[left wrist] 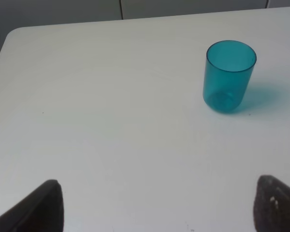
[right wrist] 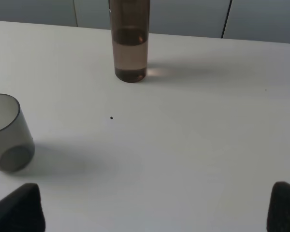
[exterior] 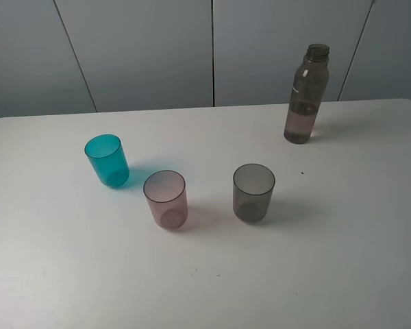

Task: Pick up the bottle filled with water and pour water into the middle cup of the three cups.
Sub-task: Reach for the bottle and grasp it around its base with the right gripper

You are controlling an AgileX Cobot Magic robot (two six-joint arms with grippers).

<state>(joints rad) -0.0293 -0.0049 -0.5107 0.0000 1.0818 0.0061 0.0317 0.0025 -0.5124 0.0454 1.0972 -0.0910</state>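
The smoky grey-brown bottle point(exterior: 305, 94) stands upright and uncapped at the back right of the white table point(exterior: 342, 260), partly filled with water; its lower part shows in the right wrist view point(right wrist: 130, 43). Three cups stand in a row: teal point(exterior: 107, 161), pale pink middle cup point(exterior: 166, 199), smoky grey point(exterior: 253, 192). No gripper shows in the exterior high view. The left gripper point(left wrist: 157, 208) is open, its fingertips point(left wrist: 36, 210) well short of the teal cup point(left wrist: 228, 76). The right gripper point(right wrist: 154, 208) is open, well short of the bottle, with the grey cup point(right wrist: 7, 133) off to one side.
Grey wall panels point(exterior: 212, 51) rise behind the table's far edge. A small dark speck point(exterior: 302, 173) lies on the table between the bottle and the grey cup, also in the right wrist view point(right wrist: 111, 117). The table's rounded back-left corner point(left wrist: 14, 34) shows in the left wrist view.
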